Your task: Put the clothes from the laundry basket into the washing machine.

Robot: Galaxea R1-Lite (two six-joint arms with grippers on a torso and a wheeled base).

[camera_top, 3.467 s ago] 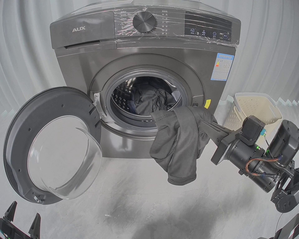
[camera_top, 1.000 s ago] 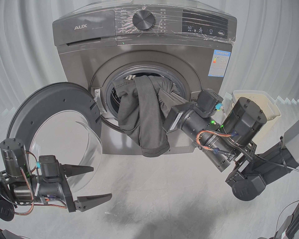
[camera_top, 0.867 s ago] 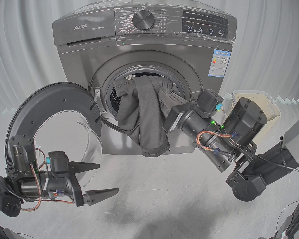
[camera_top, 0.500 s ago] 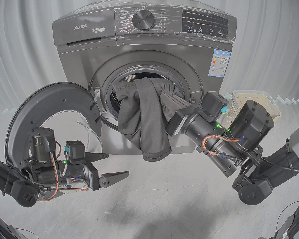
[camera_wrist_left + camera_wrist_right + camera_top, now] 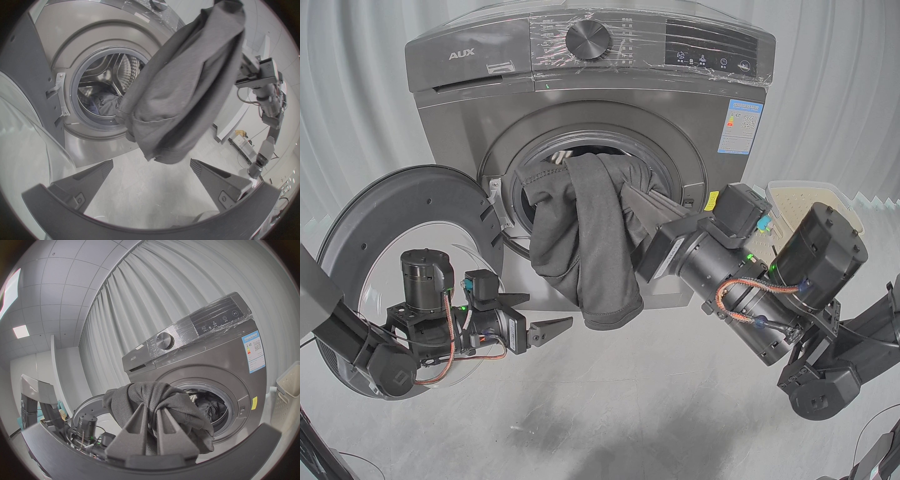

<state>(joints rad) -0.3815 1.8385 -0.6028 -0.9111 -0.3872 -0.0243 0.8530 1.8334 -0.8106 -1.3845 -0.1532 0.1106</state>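
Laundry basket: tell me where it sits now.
In the head view the laundry basket sits on the robot's right, just beside the washing machine.

Left fingers (image 5: 87, 181) apart, right fingers (image 5: 134, 433) together

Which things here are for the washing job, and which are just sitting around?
For the job:
grey garment, pinched in the right gripper
washing machine, its open door
clothes in the drum
laundry basket
open left gripper

Just there:
curtain
floor
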